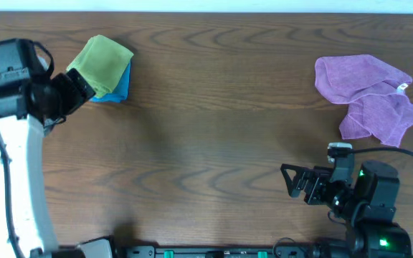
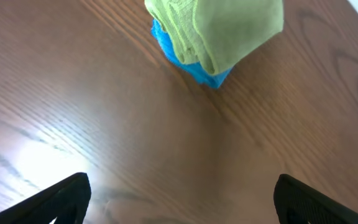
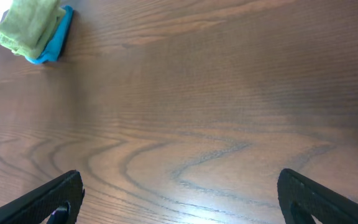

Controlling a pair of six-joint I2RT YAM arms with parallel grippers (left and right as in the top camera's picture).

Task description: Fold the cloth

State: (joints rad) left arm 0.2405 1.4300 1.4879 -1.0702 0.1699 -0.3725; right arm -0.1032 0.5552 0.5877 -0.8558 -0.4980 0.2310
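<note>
The lime-green cloth (image 1: pixel 104 63) lies folded at the table's far left, resting on top of a bright blue cloth (image 1: pixel 120 88). The left wrist view shows the green cloth (image 2: pixel 229 28) ahead of the jaws, its folded layers facing me. My left gripper (image 1: pixel 84 84) hovers just left of the stack, open and empty, with both fingertips (image 2: pixel 64 196) wide apart above bare wood. My right gripper (image 1: pixel 287 180) sits near the front right, open with nothing in it. Far off, at the top left of the right wrist view, the green cloth (image 3: pixel 28 28) shows again.
A crumpled purple cloth (image 1: pixel 368 97) with a white tag lies at the back right. The brown wooden table (image 1: pixel 214 122) spreads between the two arms. A cable runs from the right arm toward the right edge.
</note>
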